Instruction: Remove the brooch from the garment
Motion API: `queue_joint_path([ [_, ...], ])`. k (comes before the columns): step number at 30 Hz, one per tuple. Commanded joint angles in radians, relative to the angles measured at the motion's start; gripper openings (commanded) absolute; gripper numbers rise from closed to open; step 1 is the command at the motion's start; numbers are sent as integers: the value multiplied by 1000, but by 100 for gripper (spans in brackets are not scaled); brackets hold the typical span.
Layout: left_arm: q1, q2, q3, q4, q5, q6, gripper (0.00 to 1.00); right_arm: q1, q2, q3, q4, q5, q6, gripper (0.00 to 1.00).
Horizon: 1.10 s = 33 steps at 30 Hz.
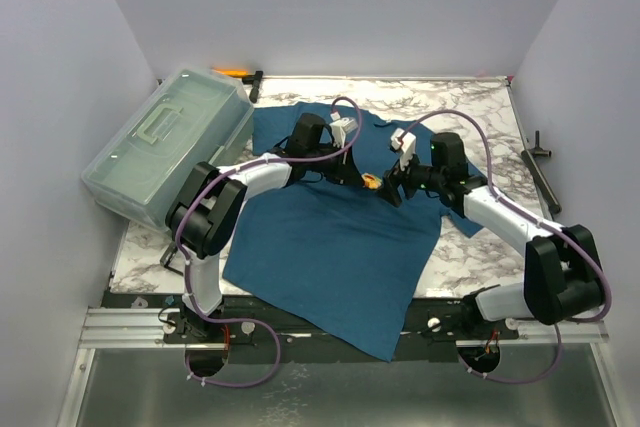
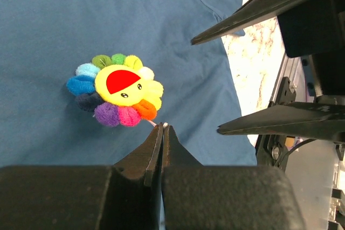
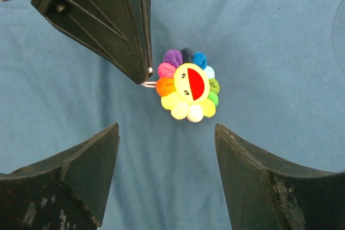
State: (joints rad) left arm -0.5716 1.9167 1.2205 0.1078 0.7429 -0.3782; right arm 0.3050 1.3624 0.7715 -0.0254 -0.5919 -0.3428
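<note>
Left end effector point(image 2: 163, 127) was pinched shut on the brooch point(image 2: 117, 96) by its thin pin point(image 3: 148, 84), right end effector point(image 3: 166, 127) hung open either side of it, garment point(image 2: 48, 20) underneath.

Count: 2 grippers – left gripper point(image 2: 163, 127), right gripper point(image 3: 166, 133). 1 brooch point(image 1: 371, 183), between their tips. 1 shirt point(image 1: 330, 247), under both. 1 box point(image 1: 165, 147), left of the left gripper. 2 tools – orange tool point(image 1: 238, 73) beyond the left gripper, black tool point(image 1: 540, 162) right of the right gripper.
</note>
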Motion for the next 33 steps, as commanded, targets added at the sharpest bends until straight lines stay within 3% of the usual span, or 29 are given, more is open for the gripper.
queue_joint_path([
  [1, 5, -8, 36, -14, 47, -34, 0, 27, 39, -9, 98, -6, -38, 74],
  [9, 13, 5, 50, -13, 71, -64, 0, 70, 78, -38, 217, 64, -50, 70],
  [13, 17, 6, 51, -5, 79, -77, 0, 86, 130, -22, 240, 112, -63, 61],
  [22, 23, -5, 39, 10, 83, -93, 0, 94, 177, -19, 288, 164, -53, 33],
  [26, 28, -7, 37, 13, 85, -97, 1, 93, 183, -20, 296, 150, -33, 14],
  [31, 62, -35, 22, 26, 53, -93, 40, 94, 204, -13, 295, 106, -1, 3],
  [33, 89, -61, -9, 39, 17, -77, 51, 94, 215, -11, 294, 83, 15, 1],
])
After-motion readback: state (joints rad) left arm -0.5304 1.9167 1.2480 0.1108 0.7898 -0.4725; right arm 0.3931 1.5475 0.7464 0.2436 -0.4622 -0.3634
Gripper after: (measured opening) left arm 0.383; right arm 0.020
